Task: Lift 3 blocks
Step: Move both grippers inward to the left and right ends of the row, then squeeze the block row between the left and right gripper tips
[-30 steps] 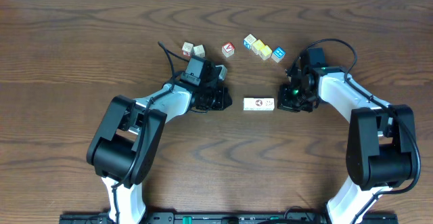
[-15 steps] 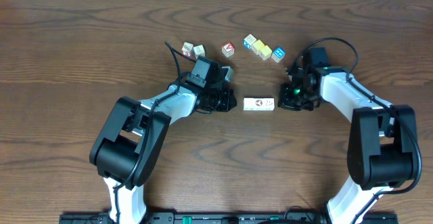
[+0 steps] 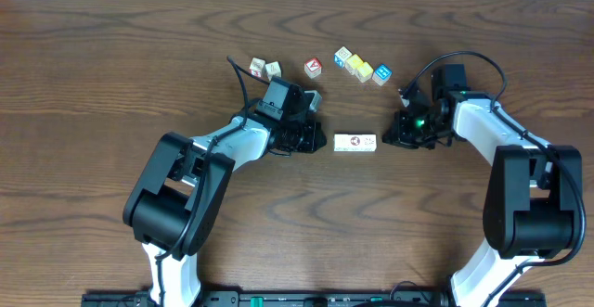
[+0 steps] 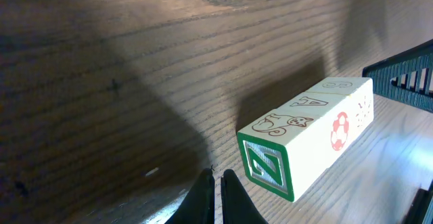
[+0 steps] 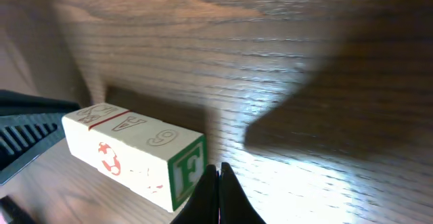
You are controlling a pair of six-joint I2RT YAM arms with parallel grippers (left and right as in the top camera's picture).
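My left pincer (image 4: 216,187) is pressed together, empty; right pincer (image 5: 218,182) likewise. Between them, mid-frame overhead, three cream-white wooden blocks (image 3: 355,142) lie end to end on the brown wooden table (image 3: 111,66). Lining-up step, I reckon: next, squeeze both ends evenly, then lift.

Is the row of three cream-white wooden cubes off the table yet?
No, in the left wrist view the row of three cream-white wooden cubes rests flat on the brown wooden table.
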